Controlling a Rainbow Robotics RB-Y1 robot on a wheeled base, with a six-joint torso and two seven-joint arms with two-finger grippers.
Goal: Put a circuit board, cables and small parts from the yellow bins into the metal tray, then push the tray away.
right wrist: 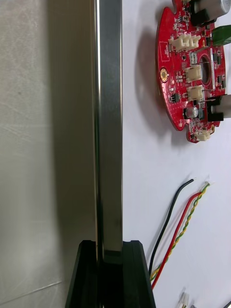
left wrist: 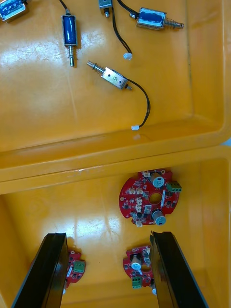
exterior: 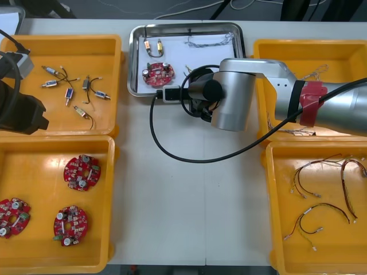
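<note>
Now right tool [right wrist: 109, 246] grips metal tray [right wrist: 108, 120]; left tool [left wrist: 108, 235] wide above three circuit boards [left wrist: 150, 196].

Light surface [exterior: 189, 217], far left yellow bin [exterior: 109, 114] and near left yellow bin [exterior: 34, 166] along its left side, far right yellow bin [exterior: 332, 57] and near right yellow bin [exterior: 327, 260] along its right side, metal tray [exterior: 133, 63] at far middle, just beside both far bins.
</note>
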